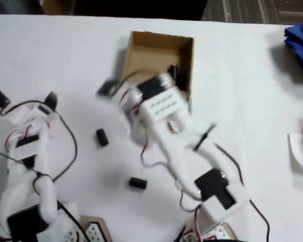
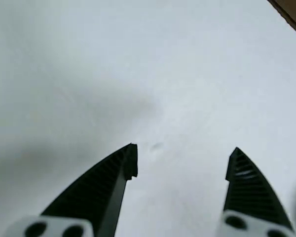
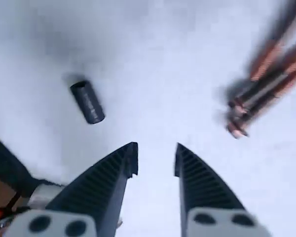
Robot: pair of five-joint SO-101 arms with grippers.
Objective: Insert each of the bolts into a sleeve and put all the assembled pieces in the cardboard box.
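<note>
The cardboard box (image 1: 141, 43) stands open at the back middle of the white table, with a dark piece (image 1: 174, 73) inside near its right wall. Two black sleeves lie on the table in front of it, one (image 1: 101, 137) to the left and one (image 1: 138, 183) nearer the front. My right gripper (image 1: 107, 88) hovers by the box's front left corner; its wrist view shows it (image 3: 155, 160) open and empty, with a sleeve (image 3: 88, 102) lying ahead. At the far left my left gripper (image 1: 50, 100) stands open and empty (image 2: 183, 162) over bare table, and a box corner (image 2: 292, 16) shows beyond it.
A blue cloth (image 1: 300, 43) lies at the back right and a white rimmed object (image 1: 299, 154) at the right edge. Copper-coloured pieces lie on the table in the right wrist view. Black cables (image 1: 70, 146) trail from the left arm across the table.
</note>
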